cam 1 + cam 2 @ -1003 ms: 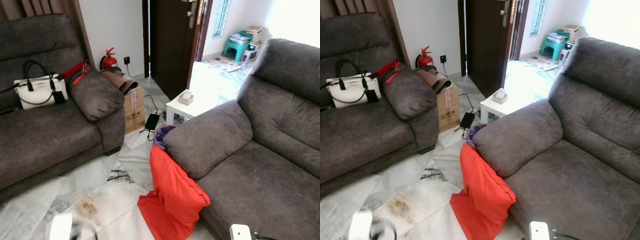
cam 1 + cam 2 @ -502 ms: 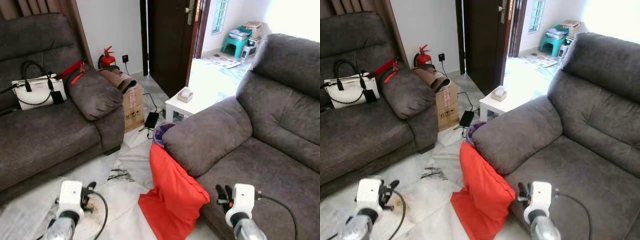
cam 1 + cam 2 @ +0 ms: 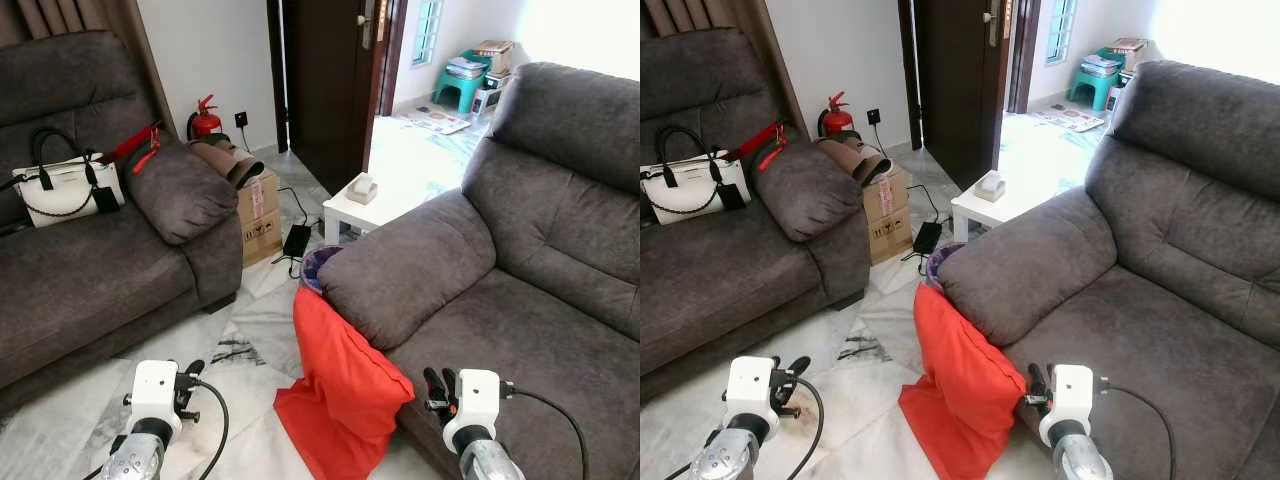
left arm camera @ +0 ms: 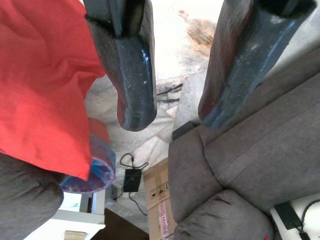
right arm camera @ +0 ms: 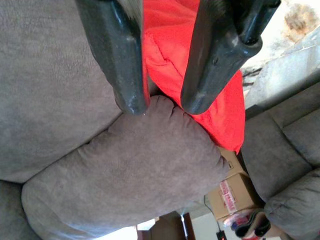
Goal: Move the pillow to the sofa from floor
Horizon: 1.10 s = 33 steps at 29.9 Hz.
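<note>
A red pillow (image 3: 340,390) stands on the marble floor, leaning against the arm of the grey sofa (image 3: 540,330) on the right. My right gripper (image 3: 437,385) hovers low by the sofa's front edge, just right of the pillow. Its fingers (image 5: 122,65) stand apart with nothing between them, pointing at the sofa arm and the pillow (image 5: 170,45). My left gripper (image 3: 190,372) hangs over the floor, left of the pillow. It is open and holds nothing; beside its fingers (image 4: 132,75) I see the pillow (image 4: 40,80).
A second grey sofa (image 3: 90,270) on the left carries a white handbag (image 3: 62,188). Between the sofas are a cardboard box (image 3: 258,210), a black adapter with cable (image 3: 297,240), a purple bin (image 3: 315,268) and a small white table (image 3: 370,205). A fire extinguisher (image 3: 204,118) stands by the wall.
Both arms have risen from the bottom edge into view, one on each side of the pillow. The camera has shifted a little; the pillow lies where it was.
</note>
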Available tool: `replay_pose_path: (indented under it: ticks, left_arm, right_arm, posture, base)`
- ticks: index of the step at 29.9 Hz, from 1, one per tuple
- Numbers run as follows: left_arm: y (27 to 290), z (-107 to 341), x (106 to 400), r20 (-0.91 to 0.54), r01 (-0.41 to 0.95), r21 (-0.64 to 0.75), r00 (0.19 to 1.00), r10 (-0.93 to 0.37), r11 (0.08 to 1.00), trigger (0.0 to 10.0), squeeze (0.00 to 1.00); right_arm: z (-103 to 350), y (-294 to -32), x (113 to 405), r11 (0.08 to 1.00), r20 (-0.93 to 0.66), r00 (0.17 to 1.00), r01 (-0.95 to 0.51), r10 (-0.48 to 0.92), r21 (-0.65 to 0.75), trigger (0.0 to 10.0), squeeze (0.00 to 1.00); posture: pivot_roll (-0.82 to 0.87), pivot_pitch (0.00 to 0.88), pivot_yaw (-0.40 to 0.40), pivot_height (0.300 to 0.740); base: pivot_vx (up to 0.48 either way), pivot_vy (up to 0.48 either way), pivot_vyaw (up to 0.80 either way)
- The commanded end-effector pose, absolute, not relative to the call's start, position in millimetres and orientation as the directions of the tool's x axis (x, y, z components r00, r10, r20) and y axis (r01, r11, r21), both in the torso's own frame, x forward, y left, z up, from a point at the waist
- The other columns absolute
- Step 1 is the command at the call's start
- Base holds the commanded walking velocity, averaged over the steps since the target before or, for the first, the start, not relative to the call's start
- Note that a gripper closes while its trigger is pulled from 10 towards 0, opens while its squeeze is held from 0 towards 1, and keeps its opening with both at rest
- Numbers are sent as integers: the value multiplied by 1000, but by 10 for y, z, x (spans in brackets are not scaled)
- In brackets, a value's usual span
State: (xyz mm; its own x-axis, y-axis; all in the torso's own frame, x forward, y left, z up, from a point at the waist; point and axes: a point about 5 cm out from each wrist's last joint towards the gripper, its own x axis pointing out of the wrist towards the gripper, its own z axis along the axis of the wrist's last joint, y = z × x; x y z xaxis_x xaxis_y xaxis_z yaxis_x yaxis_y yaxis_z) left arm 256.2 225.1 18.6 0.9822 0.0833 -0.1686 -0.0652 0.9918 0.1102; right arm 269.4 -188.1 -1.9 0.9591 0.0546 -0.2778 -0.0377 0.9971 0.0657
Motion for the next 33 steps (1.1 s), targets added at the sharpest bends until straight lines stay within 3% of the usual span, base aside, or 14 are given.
replay_pose_path:
  ticks: [1, 14, 25, 33]
  left_arm:
    - [2265, 175, 2547, -180, -80, 104, 979, 98, 991, 10000, 0]
    - [2361, 244, 2610, -175, -100, 105, 978, 117, 989, 10000, 0]
    - [2291, 176, 2513, -191, -98, 87, 975, 113, 991, 10000, 0]
    - [2359, 232, 2539, -174, -103, 90, 978, 118, 991, 10000, 0]
  right_arm:
    - [-27, -1870, 2677, 997, -277, 960, -32, 50, 69, 10000, 0]
    - [-13, -1924, 2679, 998, -275, 961, -15, 31, 58, 10000, 0]
    - [11, -1913, 2731, 997, -280, 959, -30, 50, 74, 10000, 0]
    - [44, -1843, 2782, 995, -272, 959, -62, 81, 76, 10000, 0]
  posture:
    - [-16, 0, 50, 710]
    - [-20, 0, 65, 710]
    - [37, 0, 43, 710]
    - [35, 0, 29, 710]
  base:
    - [0, 0, 0]
    - [0, 0, 0]
    - [0, 0, 0]
    - [290, 0, 0]
